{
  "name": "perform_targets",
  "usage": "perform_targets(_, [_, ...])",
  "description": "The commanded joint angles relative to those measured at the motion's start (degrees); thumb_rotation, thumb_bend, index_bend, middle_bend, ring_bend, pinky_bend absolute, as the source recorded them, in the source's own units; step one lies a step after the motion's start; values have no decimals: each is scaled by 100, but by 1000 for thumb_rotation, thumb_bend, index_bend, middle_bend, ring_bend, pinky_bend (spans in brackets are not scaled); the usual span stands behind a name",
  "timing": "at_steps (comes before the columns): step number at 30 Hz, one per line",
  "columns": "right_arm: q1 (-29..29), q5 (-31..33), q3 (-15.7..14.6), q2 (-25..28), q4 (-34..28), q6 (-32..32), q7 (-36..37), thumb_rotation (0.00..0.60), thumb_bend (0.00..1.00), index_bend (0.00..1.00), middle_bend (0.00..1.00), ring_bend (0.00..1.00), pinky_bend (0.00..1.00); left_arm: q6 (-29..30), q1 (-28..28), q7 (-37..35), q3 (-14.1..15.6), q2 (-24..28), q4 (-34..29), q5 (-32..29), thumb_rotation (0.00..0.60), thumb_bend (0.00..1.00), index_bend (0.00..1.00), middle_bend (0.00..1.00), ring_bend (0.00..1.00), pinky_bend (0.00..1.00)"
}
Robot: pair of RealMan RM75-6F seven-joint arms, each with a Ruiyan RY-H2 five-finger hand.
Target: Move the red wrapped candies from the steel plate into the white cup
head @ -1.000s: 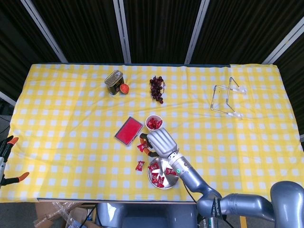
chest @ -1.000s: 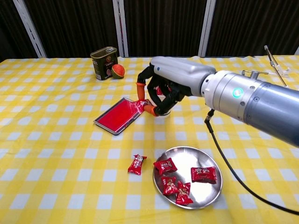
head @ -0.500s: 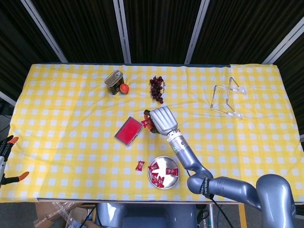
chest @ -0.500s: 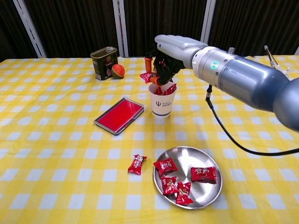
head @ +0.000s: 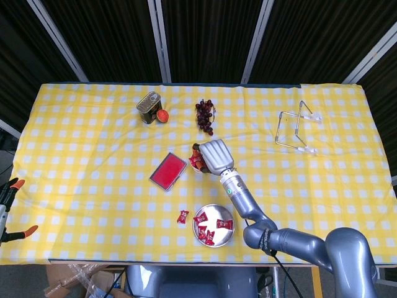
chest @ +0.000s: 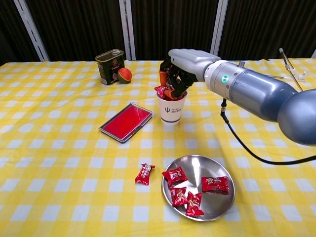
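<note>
A white cup [chest: 171, 111] stands mid-table with red candies inside; in the head view only its rim [head: 196, 166] peeks out from under my right hand [head: 213, 156]. My right hand [chest: 183, 69] hovers over the cup mouth and pinches a red wrapped candy [chest: 161, 90] at the cup's left rim. Nearer the front, the steel plate [chest: 197, 169] holds several red candies [chest: 175, 175]. One more candy [chest: 144, 174] lies on the cloth just left of the plate. The plate [head: 224, 234] and that loose candy [head: 183, 216] also appear in the head view. My left hand is seen at the left edge of the head view.
A flat red tin [chest: 126, 122] lies left of the cup. A green can [chest: 109, 66] and a small red fruit [chest: 124, 75] stand at the back left. Dark grapes [head: 205, 115] lie behind the cup. A wire stand [head: 296, 129] is at the far right.
My right hand carried the candy up from beside the red tin to above the cup, then lowered it to the cup's mouth.
</note>
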Motion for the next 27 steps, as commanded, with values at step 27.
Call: perform_targets(27, [-213,162,-460,659,-2391,448,-1159,600,445,371,691,802,914,51,15,6,11,-10,-11,51,600,25,0,0,0,0])
